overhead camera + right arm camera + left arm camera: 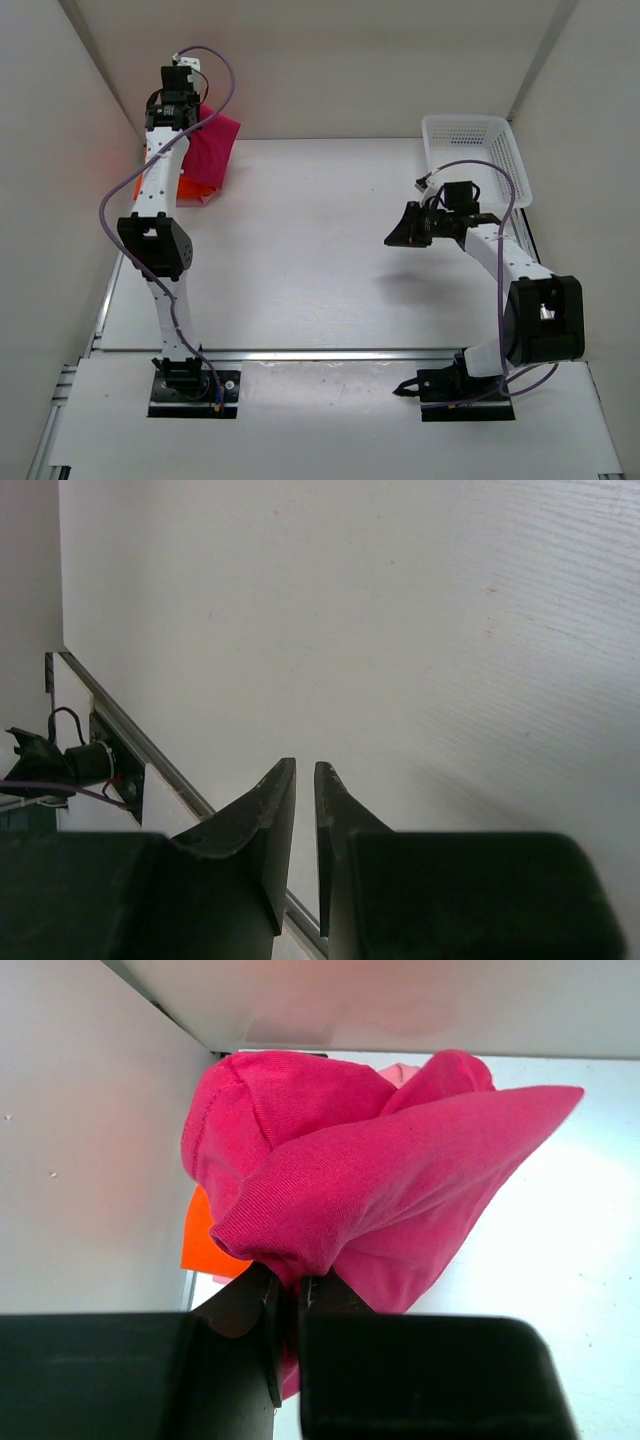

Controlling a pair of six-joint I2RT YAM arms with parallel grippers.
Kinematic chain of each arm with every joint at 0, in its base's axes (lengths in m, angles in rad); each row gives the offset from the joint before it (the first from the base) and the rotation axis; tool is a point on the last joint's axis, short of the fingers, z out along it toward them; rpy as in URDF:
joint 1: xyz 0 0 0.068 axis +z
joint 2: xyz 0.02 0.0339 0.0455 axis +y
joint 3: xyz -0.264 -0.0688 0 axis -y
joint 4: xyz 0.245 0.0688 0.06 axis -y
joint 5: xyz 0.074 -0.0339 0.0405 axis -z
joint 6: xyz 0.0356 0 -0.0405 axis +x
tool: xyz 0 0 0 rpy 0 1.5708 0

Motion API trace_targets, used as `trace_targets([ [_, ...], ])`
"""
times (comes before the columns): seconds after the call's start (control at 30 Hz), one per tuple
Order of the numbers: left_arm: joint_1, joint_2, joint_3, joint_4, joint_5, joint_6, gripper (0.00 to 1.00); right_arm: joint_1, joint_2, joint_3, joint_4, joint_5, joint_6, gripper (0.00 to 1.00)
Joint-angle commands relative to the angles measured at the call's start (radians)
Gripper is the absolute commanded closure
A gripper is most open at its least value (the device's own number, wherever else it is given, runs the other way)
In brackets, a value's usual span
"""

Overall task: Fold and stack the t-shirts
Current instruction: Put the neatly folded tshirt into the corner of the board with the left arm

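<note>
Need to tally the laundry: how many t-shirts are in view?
3: the magenta t-shirt pinched in the left gripper at the far-left corner, the orange t-shirt beneath it, a sliver of the pink t-shirt behind. Others may be hidden.

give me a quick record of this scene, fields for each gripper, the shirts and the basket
left gripper: shut on magenta t-shirt, far left corner
magenta t-shirt: folded
orange t-shirt: partly showing under the magenta one
light pink t-shirt: only a sliver shows behind the magenta
right gripper: nearly closed, empty, above bare table
basket: far right, no shirt in it
</note>
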Motion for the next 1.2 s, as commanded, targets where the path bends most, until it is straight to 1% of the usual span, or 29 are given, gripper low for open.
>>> trace_targets([
  [0.0,0.056,-0.088,0.01,0.037,0.062,-0.017,1.0,0.013,0.011,0.048,0.001,0.001,-0.001,0.88],
  [0.1,0.072,-0.06,0.001,0.069,0.078,-0.01,1.0,0.019,0.025,0.061,-0.005,0.002,0.002,0.87],
  [0.17,0.092,-0.034,0.012,0.072,0.124,-0.02,1.0,0.023,0.029,0.073,-0.014,0.009,-0.004,0.88],
  [0.23,0.127,0.012,0.023,0.061,0.213,-0.065,1.0,0.023,0.034,0.076,-0.023,0.018,-0.002,0.88],
  [0.33,0.155,0.075,0.024,0.072,0.233,-0.057,1.0,0.011,0.043,0.078,-0.016,0.022,0.019,0.89],
  [0.4,0.167,0.122,0.064,0.087,0.237,-0.045,1.0,0.022,0.054,0.081,-0.007,0.03,0.027,0.89],
  [0.53,0.212,0.233,0.144,0.112,0.302,-0.094,1.0,0.026,0.092,0.099,-0.01,0.042,0.047,0.89],
  [0.73,0.238,0.331,0.199,0.158,0.279,-0.077,1.0,0.06,0.167,0.15,-0.017,0.042,0.082,0.91],
  [0.77,0.248,0.349,0.199,0.162,0.278,-0.086,1.0,0.066,0.187,0.166,-0.014,0.041,0.087,0.91],
  [0.87,0.27,0.366,0.23,0.196,0.269,-0.117,1.0,0.094,0.232,0.203,-0.028,0.044,0.099,0.94],
  [0.97,0.284,0.388,0.231,0.233,0.25,-0.14,1.0,0.106,0.256,0.225,-0.034,0.051,0.096,0.96],
  [1.03,0.288,0.392,0.233,0.259,0.22,-0.166,1.0,0.117,0.252,0.232,-0.021,0.079,0.099,0.96],
  [1.07,0.295,0.399,0.231,0.274,0.2,-0.174,0.98,0.117,0.244,0.234,-0.017,0.088,0.101,0.96],
  [1.1,0.295,0.409,0.245,0.276,0.182,-0.18,0.86,0.12,0.236,0.236,-0.01,0.091,0.107,0.96],
  [1.13,0.298,0.414,0.251,0.285,0.169,-0.185,0.69,0.123,0.236,0.234,0.007,0.093,0.111,0.96],
  [1.17,0.304,0.417,0.256,0.29,0.149,-0.188,0.68,0.123,0.23,0.23,0.016,0.093,0.116,0.96],
])
